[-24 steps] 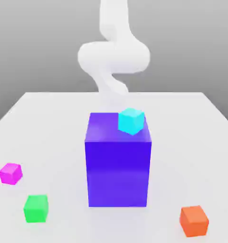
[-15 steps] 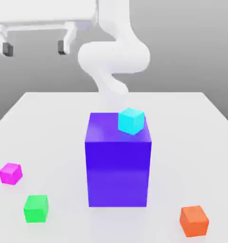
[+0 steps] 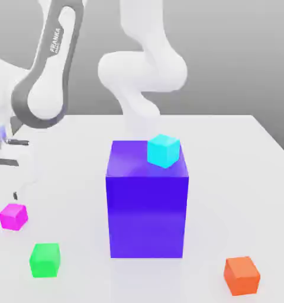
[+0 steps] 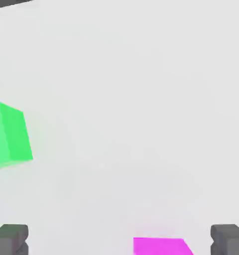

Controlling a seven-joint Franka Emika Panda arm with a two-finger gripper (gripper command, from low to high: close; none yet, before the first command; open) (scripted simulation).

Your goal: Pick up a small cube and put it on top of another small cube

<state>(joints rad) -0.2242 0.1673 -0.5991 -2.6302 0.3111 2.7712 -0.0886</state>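
I have the gripper (image 4: 119, 241) with its jaws spread as wide as they go and nothing between them. In the hand view both dark fingertips (image 4: 11, 239) stand far apart at one edge of the picture, bare white tabletop (image 4: 131, 99) between and beyond them.

The pink cube (image 4: 160, 246) shows in that same view as a partial face lying in the gap between the two pads, but off centre: it sits much closer to one fingertip than to the other. I judge that the hand is over the cube but not squared on it; the coming move turns on shifting sideways toward that nearer pad's side until the cube is midway, then lowering. The cube has no long axis, so only its faces need to line up with the pads.

In the exterior view the pink cube (image 3: 13, 216) rests on the table near the edge at the exterior view's left, with the arm (image 3: 47, 77) bent over that side above it. The green cube (image 3: 44, 260) lies near it, toward the front edge, apart from it; it also shows in the hand view, well clear of the pads.

Further out, a large blue block (image 3: 147, 201) stands mid-table with a cyan cube (image 3: 163, 150) on its top, near the back corner at the exterior view's right. An orange cube (image 3: 241, 275) sits by the front corner at the exterior view's right.

No cube is stacked by this hand yet, in my judgement.
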